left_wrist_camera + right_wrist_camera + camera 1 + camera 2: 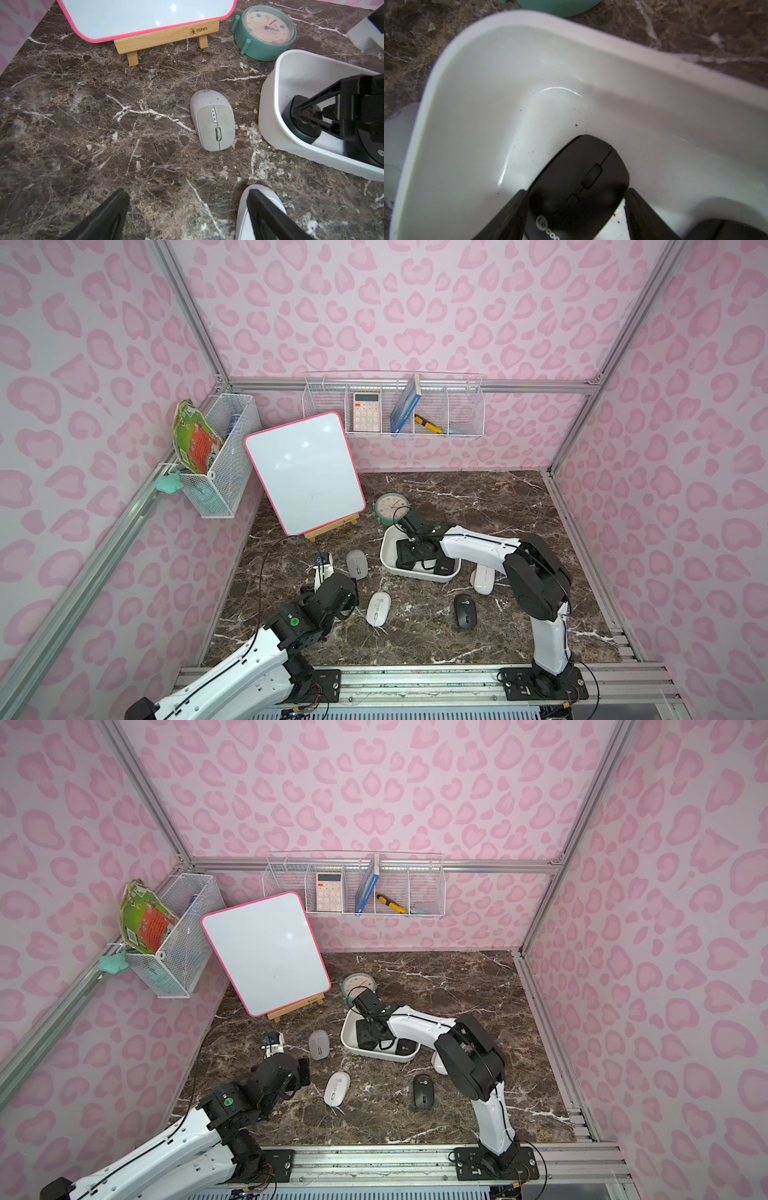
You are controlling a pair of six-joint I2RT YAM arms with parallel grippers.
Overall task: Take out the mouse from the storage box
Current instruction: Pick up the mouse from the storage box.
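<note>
The storage box (419, 575), a shallow white tub, sits mid-table in both top views (374, 1053). My right gripper (575, 193) reaches down into it, open. Its fingers stand on either side of a black mouse (581, 176) lying on the box floor. One finger touches the mouse's side and a thin gap shows at the other. A second black mouse (726, 230) lies beside it in the box (529, 18). My left gripper (188, 195) hangs open and empty over the marble, left of the box (270, 116).
On the table around the box lie a grey mouse (356, 564), a white mouse (378, 608), a black mouse (464, 610) and another white mouse (482, 578). A green clock (392, 508) and a whiteboard (303, 472) on an easel stand behind.
</note>
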